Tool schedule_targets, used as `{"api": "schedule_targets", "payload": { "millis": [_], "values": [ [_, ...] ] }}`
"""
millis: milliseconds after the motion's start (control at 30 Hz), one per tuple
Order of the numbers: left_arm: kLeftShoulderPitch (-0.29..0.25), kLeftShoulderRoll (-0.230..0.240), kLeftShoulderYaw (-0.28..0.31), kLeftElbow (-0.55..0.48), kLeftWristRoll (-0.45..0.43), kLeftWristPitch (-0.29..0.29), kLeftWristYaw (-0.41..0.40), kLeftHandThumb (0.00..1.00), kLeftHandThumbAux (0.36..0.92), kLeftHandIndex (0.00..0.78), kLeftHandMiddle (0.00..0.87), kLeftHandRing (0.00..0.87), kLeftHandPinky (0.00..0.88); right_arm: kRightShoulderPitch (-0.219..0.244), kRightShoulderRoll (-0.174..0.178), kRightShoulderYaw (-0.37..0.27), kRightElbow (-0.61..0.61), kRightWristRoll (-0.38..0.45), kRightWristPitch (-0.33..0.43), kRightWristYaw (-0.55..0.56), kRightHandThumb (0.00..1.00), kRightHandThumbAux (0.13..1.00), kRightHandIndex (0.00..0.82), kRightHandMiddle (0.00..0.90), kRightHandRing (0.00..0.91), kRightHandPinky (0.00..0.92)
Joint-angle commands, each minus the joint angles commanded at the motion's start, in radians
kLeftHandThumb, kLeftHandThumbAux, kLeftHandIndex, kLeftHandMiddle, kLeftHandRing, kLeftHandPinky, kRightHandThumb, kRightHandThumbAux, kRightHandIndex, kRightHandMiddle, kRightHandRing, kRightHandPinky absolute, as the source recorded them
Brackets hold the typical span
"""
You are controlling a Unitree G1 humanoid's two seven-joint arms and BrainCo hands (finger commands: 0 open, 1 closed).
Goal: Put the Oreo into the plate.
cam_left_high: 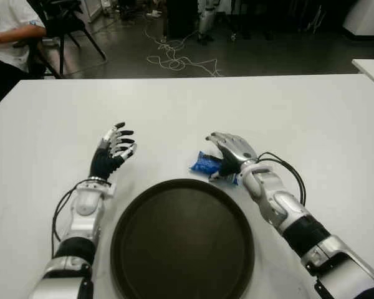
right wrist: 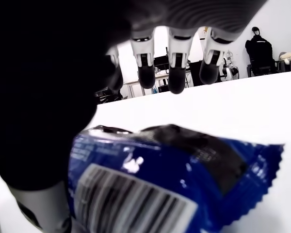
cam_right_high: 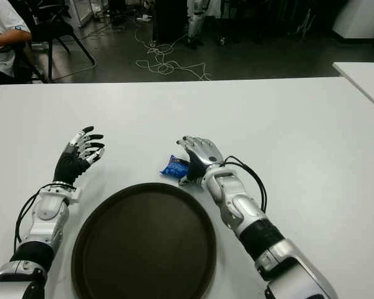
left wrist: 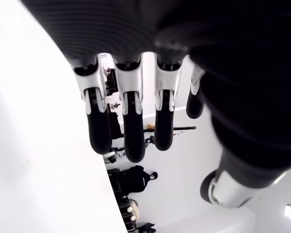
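Left eye view: the left hand (cam_left_high: 114,148), fingers spread and holding nothing, shows above the white tabletop (cam_left_high: 174,112) left of the round dark plate (cam_left_high: 128,249), which has nothing in it. The blue Oreo packet (cam_left_high: 206,164) lies on the tabletop just beyond the plate's far rim, under the right hand (cam_left_high: 232,152), whose fingers arch loosely over it without closing.
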Motion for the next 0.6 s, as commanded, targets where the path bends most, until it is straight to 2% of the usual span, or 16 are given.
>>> {"api": "schedule_targets", "payload": {
  "millis": [367, 600],
  "values": [
    [0.011, -0.004, 0.003, -0.024, -0.022, 0.013, -0.024, 0.416, 0.738, 0.138, 0.260, 0.287, 0.315, -0.015, 0.007, 0.001, 0.034, 0.014, -0.007, 0.004, 0.000, 0.800, 0.076, 0.095, 0.093, 0.090],
    [0.017, -0.002, -0.001, -0.034, -0.006, 0.016, -0.009, 0.404, 0.732, 0.139, 0.265, 0.296, 0.334, -0.022, 0.014, -0.004, 0.070, 0.025, -0.012, -0.008, 0.000, 0.789, 0.082, 0.098, 0.107, 0.104]
  ]
}}
